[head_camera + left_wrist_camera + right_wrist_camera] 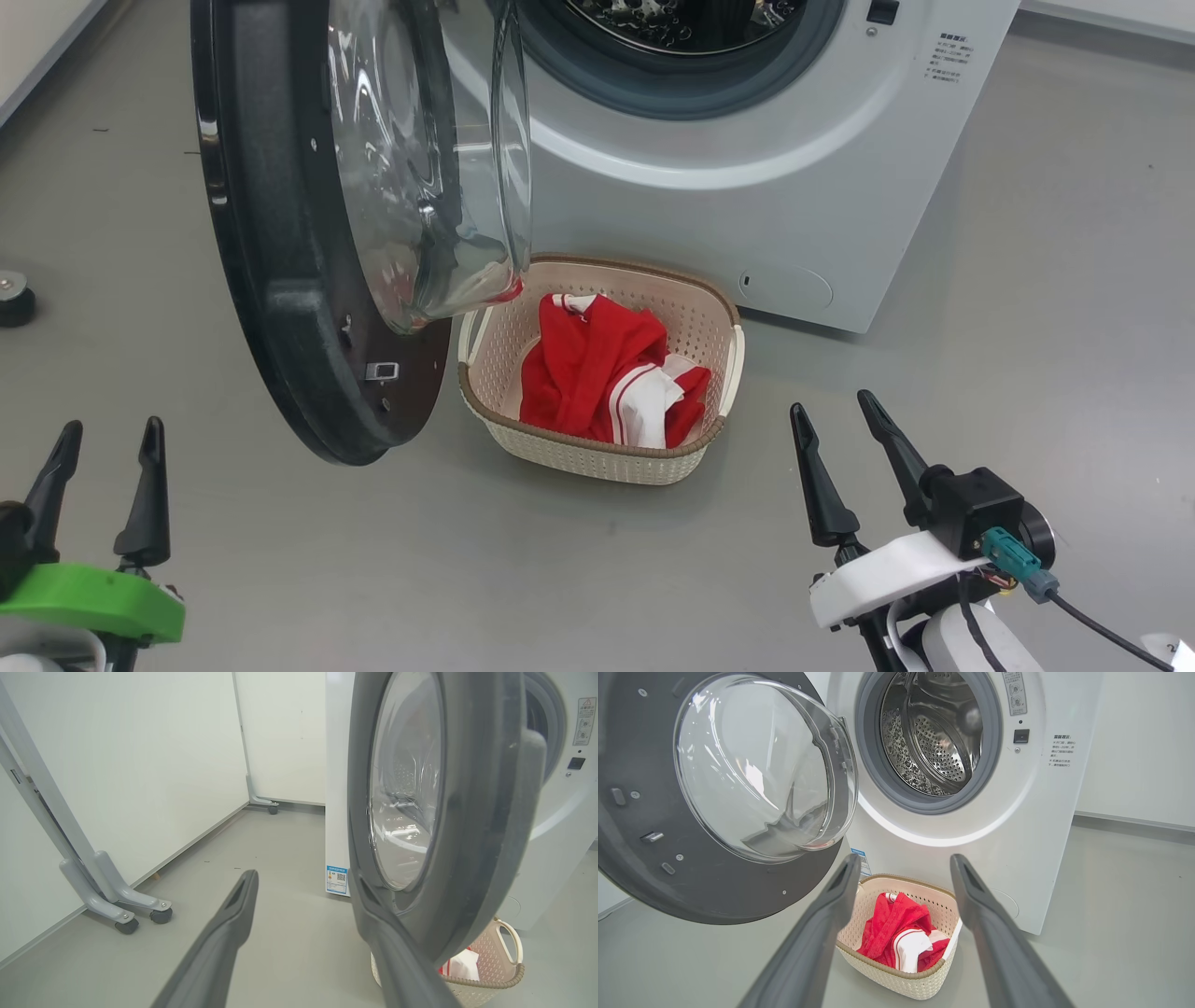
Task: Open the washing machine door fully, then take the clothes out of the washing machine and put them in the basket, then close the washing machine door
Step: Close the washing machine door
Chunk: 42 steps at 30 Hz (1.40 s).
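Note:
The washing machine point(794, 187) point(1045, 812) stands ahead with its door point(308, 233) point(714, 798) point(448, 812) swung out wide, glass porthole bulging inward. Its steel drum point(934, 732) looks bare inside. Red and white clothes point(607, 373) point(901, 938) lie in the cream basket point(597, 457) point(896, 980) point(495, 970) on the floor before the machine. My left gripper point(107, 439) point(303, 882) is open at the lower left, short of the door's outer edge. At the lower right, back from the basket, my right gripper point(831, 411) point(903, 863) is open and holds nothing.
A small black round object point(14, 299) sits on the grey floor at the far left. In the left wrist view, white partition panels on grey wheeled feet point(121, 905) stand left of the machine. A blue label point(337, 879) sticks to the machine's side.

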{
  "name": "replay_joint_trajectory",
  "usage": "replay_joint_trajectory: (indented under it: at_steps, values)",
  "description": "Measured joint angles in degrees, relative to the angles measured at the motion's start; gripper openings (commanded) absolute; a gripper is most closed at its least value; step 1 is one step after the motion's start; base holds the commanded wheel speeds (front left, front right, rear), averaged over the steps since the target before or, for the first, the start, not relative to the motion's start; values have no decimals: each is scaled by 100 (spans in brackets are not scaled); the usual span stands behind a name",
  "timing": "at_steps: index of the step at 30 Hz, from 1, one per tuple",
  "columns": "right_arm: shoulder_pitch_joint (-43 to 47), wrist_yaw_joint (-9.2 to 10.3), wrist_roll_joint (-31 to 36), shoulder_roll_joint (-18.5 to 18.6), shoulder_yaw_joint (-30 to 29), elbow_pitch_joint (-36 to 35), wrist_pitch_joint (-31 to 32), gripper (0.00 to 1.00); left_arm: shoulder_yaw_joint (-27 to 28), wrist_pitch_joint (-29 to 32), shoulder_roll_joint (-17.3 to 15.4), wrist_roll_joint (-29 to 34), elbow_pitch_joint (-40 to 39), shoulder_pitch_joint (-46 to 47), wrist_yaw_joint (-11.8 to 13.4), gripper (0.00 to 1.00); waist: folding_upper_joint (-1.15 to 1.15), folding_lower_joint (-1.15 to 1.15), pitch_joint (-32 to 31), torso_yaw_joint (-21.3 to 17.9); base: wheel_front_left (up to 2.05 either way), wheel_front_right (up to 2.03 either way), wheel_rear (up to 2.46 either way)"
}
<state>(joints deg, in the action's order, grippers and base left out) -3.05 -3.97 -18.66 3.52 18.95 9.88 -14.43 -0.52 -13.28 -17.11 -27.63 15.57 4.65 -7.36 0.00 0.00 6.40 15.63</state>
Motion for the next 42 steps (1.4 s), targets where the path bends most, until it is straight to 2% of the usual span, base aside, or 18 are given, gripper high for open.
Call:
replay_joint_trajectory:
  at_steps: [24, 26, 27, 28, 38, 42]
  values:
    - [4, 0, 0, -2, 18, -7, 0, 100, -83, -49, -88, -1, 70, 5, 0, 100, 0, 0, 13, -12, 0, 0, 0]
    - [5, 0, 0, -3, 23, -7, 0, 100, -88, -49, -96, -1, 75, 5, 0, 84, 0, 0, 9, -14, 0, 0, 0]
    - [5, 0, 0, -3, 24, -7, 0, 100, -97, -49, -102, -2, 78, 5, 0, 21, 0, 0, 7, -15, 0, 0, 0]
    - [6, 0, 0, -3, 24, -7, 0, 100, -112, -49, -108, -2, 80, 5, 0, 0, 0, 0, 5, -16, 0, 0, 0]
    - [10, 0, 0, -5, 41, -4, 0, 100, -170, -98, -207, -127, 7, 12, 0, 0, 0, 0, -10, -21, 0, 0, 0]
    - [10, -1, 0, -9, 60, -1, 0, 100, -199, -94, -249, -354, -99, 30, 0, 0, 0, 0, -12, -29, 0, 0, 0]
